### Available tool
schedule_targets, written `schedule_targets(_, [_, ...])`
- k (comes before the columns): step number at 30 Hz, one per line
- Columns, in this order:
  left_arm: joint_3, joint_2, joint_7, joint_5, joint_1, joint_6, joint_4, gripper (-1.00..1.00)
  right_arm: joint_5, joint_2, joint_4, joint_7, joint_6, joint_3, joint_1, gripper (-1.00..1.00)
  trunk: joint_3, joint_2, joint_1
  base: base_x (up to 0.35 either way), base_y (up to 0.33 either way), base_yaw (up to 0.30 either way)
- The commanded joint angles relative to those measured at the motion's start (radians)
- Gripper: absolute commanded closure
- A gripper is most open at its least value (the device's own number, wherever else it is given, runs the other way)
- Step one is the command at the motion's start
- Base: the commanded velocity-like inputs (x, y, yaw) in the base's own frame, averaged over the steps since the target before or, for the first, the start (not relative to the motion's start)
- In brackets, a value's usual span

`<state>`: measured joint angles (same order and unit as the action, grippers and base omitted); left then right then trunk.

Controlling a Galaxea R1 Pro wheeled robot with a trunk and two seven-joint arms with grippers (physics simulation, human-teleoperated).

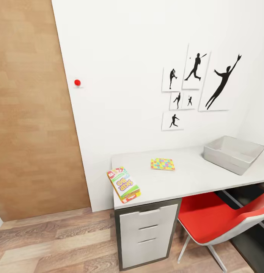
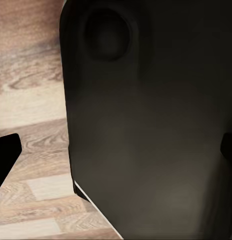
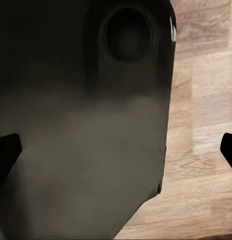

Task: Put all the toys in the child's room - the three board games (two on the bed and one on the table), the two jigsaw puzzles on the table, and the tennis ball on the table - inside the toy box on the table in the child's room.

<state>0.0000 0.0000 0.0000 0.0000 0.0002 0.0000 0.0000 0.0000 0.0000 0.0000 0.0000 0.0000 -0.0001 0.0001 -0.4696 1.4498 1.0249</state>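
The pale table (image 1: 192, 180) stands against the white wall. A green-yellow-orange Skip-Bo board game (image 1: 123, 184) lies at its front left corner, slightly over the edge. A multicoloured jigsaw puzzle (image 1: 162, 164) lies flat near the middle. The light grey toy box (image 1: 233, 154) sits at the table's right end, and what shows of its inside is bare. The tennis ball and the bed are out of view. My left gripper (image 2: 116, 157) and right gripper (image 3: 116, 155) are open, hanging over the wood floor beside the robot's dark body with nothing between their fingers.
A red chair (image 1: 219, 220) is pushed half under the table's right part. The drawer unit (image 1: 147, 231) stands under the left end. A wooden door panel (image 1: 33, 113) fills the left side. A red wall button (image 1: 77, 82) and black sports prints (image 1: 196, 83) hang above the table.
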Motion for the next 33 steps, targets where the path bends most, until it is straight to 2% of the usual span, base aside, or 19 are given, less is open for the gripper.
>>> schedule_targets(1, [0.000,0.000,0.000,0.000,0.000,0.000,0.000,-1.00,0.000,0.000,0.000,0.000,0.000,0.000,0.000,-1.00,0.000,0.000,0.000,0.000,0.000,0.000])
schedule_targets(7, [0.004,0.000,-0.002,0.002,-0.002,-0.003,-0.002,-1.00,0.000,-0.003,0.000,-0.002,0.000,0.001,-0.002,-1.00,0.000,0.000,0.000,0.000,0.000,0.000])
schedule_targets(11, [0.003,-0.021,-0.002,0.002,-0.002,-0.004,-0.002,-1.00,-0.003,0.018,0.000,-0.002,-0.001,0.000,-0.002,-1.00,0.000,0.000,0.000,0.000,0.000,0.000])
schedule_targets(13, [0.003,-0.027,-0.002,0.002,-0.002,-0.004,-0.002,-1.00,-0.001,0.018,0.000,-0.002,-0.001,0.000,-0.002,-1.00,0.000,0.000,0.000,0.000,0.000,0.000])
schedule_targets(29, [0.004,-0.031,-0.002,0.002,-0.002,-0.005,-0.002,-1.00,-0.010,0.019,0.000,-0.002,-0.001,-0.003,-0.002,-1.00,0.000,0.000,0.000,0.000,0.000,-0.019])
schedule_targets(33, [0.003,-0.031,-0.002,0.002,-0.002,-0.005,-0.002,-1.00,-0.012,0.020,0.000,-0.002,0.000,-0.003,-0.002,-1.00,0.012,-0.028,-0.015,0.000,0.000,-0.214])
